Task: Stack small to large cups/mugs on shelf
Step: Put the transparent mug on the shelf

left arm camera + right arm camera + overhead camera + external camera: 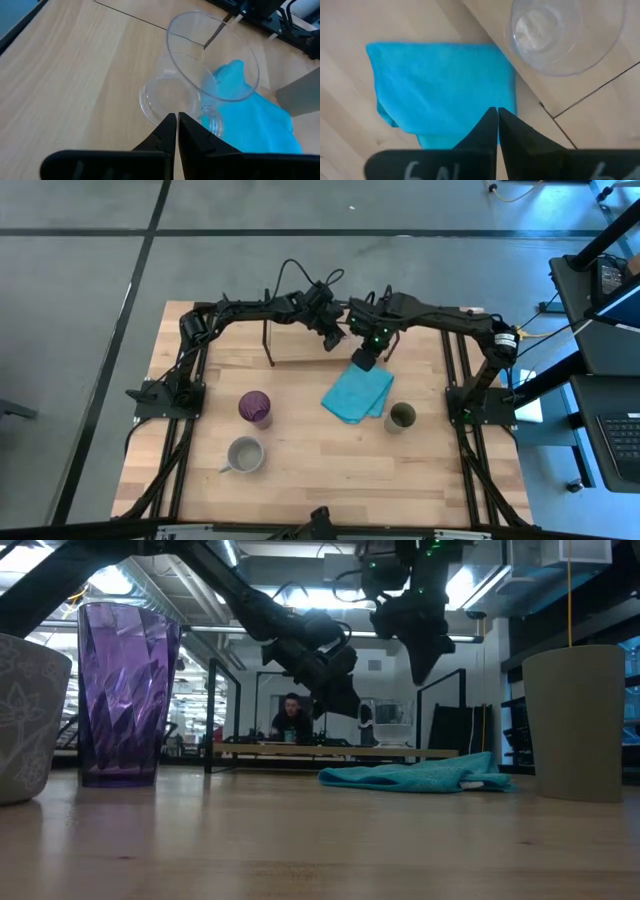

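Observation:
The small clear glass (200,85) stands upright on the shelf's light wooden base (90,65); it also shows in the right wrist view (560,35) and the low view (372,718). My left gripper (177,117) is shut, its tips close in front of the glass's lower wall. My right gripper (497,112) is shut and empty, above the turquoise cloth (440,85). The purple tumbler (255,408), grey mug (245,455) and olive-green cup (401,417) stand on the table. My left gripper has its shut fingertips (170,122) right by the glass's lower wall (165,107), coming slanting from above. I cannot tell whether they touch it. The glass stands on its base on the shelf.
The shelf's thin black uprights (268,345) and rails (600,90) stand at the table's far side. The folded cloth (357,393) lies just in front of the shelf's edge. Both arms crowd together at the far middle. A person (290,718) is in the room behind.

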`<action>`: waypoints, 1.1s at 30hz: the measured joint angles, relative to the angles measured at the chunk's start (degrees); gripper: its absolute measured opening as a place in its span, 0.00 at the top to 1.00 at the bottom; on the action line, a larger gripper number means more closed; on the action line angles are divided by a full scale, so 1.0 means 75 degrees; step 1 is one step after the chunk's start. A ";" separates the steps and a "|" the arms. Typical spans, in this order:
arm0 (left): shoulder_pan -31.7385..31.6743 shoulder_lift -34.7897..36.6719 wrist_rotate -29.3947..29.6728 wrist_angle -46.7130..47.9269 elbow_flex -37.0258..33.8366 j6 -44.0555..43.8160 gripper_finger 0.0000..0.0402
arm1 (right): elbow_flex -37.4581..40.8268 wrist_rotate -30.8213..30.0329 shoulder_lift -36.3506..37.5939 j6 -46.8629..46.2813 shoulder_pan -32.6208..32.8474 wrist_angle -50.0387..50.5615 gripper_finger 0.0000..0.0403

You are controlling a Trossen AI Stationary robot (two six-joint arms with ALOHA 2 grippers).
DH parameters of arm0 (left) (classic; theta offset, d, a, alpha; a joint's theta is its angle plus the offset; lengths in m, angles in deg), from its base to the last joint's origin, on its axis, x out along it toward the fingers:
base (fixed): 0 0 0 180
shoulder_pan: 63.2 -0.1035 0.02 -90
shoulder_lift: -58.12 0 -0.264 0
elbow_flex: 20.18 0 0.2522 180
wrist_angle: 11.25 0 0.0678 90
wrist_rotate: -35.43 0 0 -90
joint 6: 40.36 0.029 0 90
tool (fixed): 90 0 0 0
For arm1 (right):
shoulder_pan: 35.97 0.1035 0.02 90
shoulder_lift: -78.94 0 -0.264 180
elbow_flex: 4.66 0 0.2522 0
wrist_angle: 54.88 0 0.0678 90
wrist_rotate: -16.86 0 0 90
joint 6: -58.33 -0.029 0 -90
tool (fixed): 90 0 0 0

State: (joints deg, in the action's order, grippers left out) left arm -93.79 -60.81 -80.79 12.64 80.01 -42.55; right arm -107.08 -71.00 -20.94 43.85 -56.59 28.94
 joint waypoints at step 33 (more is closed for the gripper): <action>0.0280 0.0000 -0.0032 0.0106 0.0000 -0.0054 0.97 | 0.0742 -0.0484 0.0000 0.0166 -0.0631 -0.1107 0.96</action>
State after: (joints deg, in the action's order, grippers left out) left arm -91.69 -60.81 -81.03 13.43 80.01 -42.95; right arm -101.51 -74.63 -20.94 45.10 -61.32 20.64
